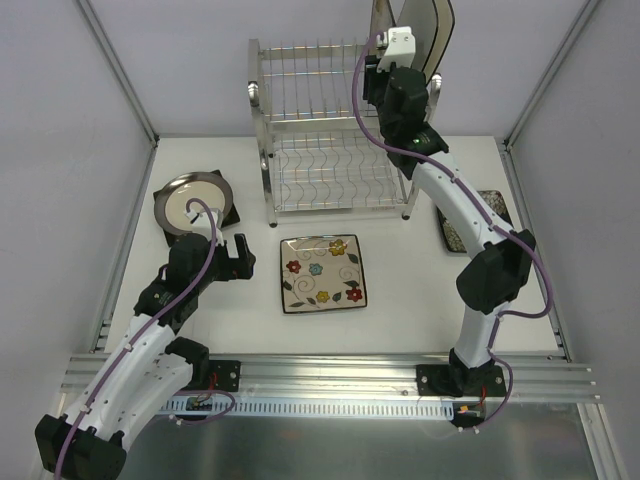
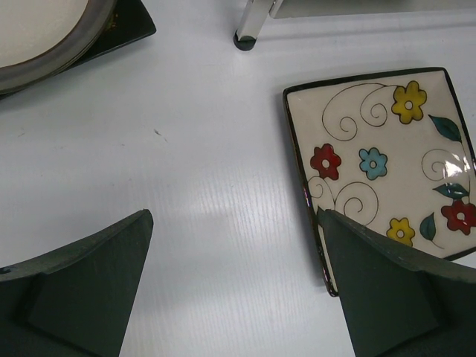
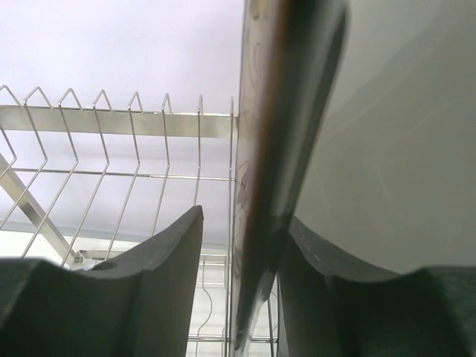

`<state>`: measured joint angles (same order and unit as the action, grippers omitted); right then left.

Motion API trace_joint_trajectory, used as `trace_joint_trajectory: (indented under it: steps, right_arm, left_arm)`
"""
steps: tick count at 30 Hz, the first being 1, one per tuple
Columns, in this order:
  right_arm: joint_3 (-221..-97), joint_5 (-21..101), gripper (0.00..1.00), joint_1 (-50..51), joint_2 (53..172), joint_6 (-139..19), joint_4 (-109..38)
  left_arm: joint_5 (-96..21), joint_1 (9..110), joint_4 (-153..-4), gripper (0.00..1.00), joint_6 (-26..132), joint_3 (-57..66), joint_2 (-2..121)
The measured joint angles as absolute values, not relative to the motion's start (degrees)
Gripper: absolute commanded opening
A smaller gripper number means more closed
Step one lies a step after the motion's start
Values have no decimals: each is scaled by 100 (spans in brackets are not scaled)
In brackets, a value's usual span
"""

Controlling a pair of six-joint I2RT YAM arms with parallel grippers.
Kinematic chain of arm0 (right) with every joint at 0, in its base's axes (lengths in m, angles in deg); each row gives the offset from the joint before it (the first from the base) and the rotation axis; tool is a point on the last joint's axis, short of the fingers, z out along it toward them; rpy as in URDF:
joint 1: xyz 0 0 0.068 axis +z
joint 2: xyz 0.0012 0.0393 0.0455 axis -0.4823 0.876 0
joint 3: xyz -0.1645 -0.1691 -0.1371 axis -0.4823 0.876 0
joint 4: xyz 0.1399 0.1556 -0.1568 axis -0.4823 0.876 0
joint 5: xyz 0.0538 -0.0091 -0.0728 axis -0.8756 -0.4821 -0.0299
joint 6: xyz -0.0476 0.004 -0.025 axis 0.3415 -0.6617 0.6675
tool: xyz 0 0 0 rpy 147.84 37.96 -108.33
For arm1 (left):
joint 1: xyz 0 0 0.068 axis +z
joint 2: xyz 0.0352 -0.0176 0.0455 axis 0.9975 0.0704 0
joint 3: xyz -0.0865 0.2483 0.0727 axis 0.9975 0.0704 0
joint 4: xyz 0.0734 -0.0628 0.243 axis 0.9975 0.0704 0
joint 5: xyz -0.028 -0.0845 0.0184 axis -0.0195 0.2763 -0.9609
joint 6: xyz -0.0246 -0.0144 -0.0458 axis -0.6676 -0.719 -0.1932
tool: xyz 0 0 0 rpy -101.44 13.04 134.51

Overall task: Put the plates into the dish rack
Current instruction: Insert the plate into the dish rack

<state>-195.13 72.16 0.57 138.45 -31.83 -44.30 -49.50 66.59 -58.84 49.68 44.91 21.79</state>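
The chrome dish rack (image 1: 330, 150) stands at the back of the table. Two dark-rimmed plates (image 1: 425, 35) stand upright at the right end of its top tier. My right gripper (image 1: 400, 45) is up there, open. In the right wrist view one plate (image 3: 275, 149) stands edge-on between the fingers: the right finger (image 3: 312, 253) touches it and the left one stands off with a gap. My left gripper (image 2: 236, 216) hangs open and empty low over the table, beside the left edge of the flowered square plate (image 2: 379, 163). A round cream plate (image 1: 192, 200) lies on a dark square one at the left.
A dark patterned plate (image 1: 470, 225) lies at the right, partly hidden by my right arm. The rack's front left foot (image 2: 248, 33) stands just beyond the flowered plate (image 1: 322, 272). The rack wires (image 3: 111, 126) run left of the upright plate.
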Motion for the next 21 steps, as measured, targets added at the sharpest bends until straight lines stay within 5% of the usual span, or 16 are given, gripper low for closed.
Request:
trace_joint_trajectory:
  steps: [21]
  right_arm:
    - [-19502, 7192, 65, 107, 13345, -3292, -4014]
  left_arm:
    - [-4926, 6659, -5886, 99, 4968, 4491, 2048]
